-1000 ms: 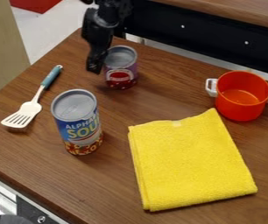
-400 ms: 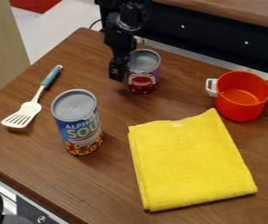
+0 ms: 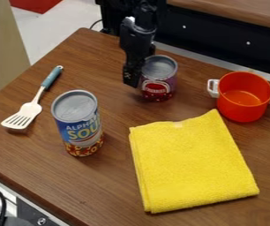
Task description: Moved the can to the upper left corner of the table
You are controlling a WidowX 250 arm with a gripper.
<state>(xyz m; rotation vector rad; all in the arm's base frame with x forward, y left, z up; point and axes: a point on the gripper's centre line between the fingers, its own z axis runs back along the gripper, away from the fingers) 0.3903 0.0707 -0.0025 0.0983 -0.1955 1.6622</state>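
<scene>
Small can's been shifted the wrong way for the corner job?

So the short metal can with the dark red and purple label (image 3: 159, 78) has been carried or nudged rightward and a bit nearer the camera over the last second, with the black two-finger gripper (image 3: 135, 76) kept right at its left side the whole way. It's been left upright in the upper middle of the brown wooden table (image 3: 25, 152), between the white slotted spatula with the blue handle (image 3: 32, 106) and the orange-red pot with white handles (image 3: 243, 97).

Whether the jaws are open or closed on it can't be told from here, so a grip and a plain push can't be separated. Same for whether it's been lifted at all.

If the upper left corner (image 3: 85, 36) is the goal, ground has been lost and the path will have to be reversed, ideally with a firm hold confirmed first. The tall blue-labelled can (image 3: 78, 123) and the folded yellow towel (image 3: 190, 161) haven't been disturbed.
</scene>
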